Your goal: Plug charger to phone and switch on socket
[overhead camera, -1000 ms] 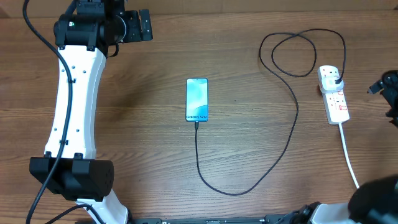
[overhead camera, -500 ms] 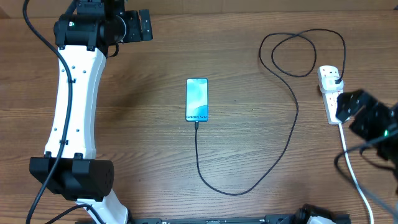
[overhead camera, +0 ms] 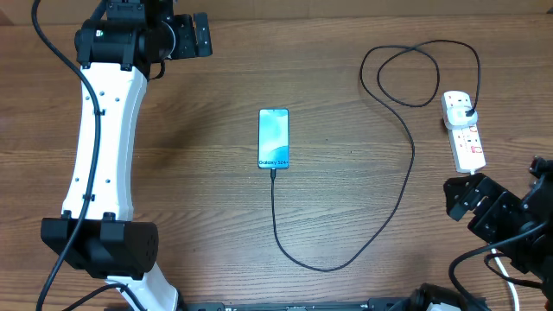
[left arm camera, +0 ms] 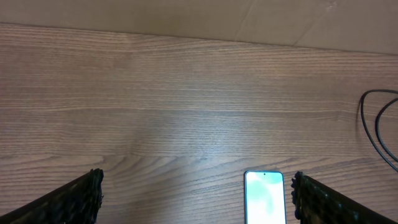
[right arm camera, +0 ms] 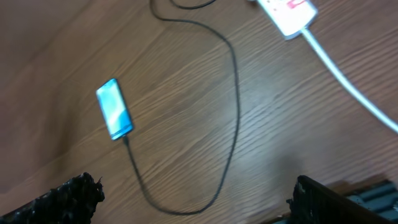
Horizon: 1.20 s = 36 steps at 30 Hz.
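Plainly, the slim rectangular smartphone with the light-blue screen [overhead camera: 273, 138] lies flat near the middle of the overhead frame on the brown wood-grain table [overhead camera: 346, 86], its "Galaxy S24+" lettering toward the lower edge. The long thin black charger cable [overhead camera: 406, 173] has its small connector tip [overhead camera: 273, 170] seated against the phone's bottom edge. From there it drops toward the bottom of the frame, sweeps right and climbs to a loose loop in the upper right. Its white plug [overhead camera: 467, 108] sits on the upper end of the white elongated power strip [overhead camera: 464, 131] at the right edge. That strip carries small red marks along its face (too small to tell how the switches stand). A thick white cord [right arm camera: 348, 68] leaves its lower end and runs toward the lower right. The left gripper [left arm camera: 196, 182] hangs over the upper left of the overhead frame, well apart from the phone. In its wrist view its two black fingers stand far apart with nothing between them, and the top of the phone shows low in the frame just inside the right-hand finger. The right gripper [right arm camera: 196, 185] sits at the lower right of the overhead frame, below the strip and not touching it. Its jaws are likewise spread wide and empty, and the wrist view looks across the cable's curve to the phone at centre left.
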{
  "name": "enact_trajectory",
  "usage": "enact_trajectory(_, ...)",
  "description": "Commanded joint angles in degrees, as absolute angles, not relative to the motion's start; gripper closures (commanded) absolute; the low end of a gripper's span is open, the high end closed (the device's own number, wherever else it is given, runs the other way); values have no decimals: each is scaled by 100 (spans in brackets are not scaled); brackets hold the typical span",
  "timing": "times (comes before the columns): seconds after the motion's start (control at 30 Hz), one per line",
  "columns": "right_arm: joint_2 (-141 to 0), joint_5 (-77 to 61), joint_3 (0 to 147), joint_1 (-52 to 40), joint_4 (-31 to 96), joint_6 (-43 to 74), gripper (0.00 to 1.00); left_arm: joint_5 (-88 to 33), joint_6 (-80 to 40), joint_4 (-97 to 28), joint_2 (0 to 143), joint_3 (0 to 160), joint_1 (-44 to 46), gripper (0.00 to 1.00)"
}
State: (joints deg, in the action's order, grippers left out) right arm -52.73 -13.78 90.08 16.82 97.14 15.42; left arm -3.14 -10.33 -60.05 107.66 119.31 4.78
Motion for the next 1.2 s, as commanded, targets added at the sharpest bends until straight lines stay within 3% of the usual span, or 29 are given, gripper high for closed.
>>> enact_trajectory(0.0, -5273, -2060, 8995, 1649, 9701, 1542, 0, -252, -987, -6001, 10790, 11933, 495, 0)
enact_trajectory(1.17, -5271, -2340, 8995, 1649, 9271, 1345, 0, -252, -987, -6003, 10790, 11933, 495, 0)
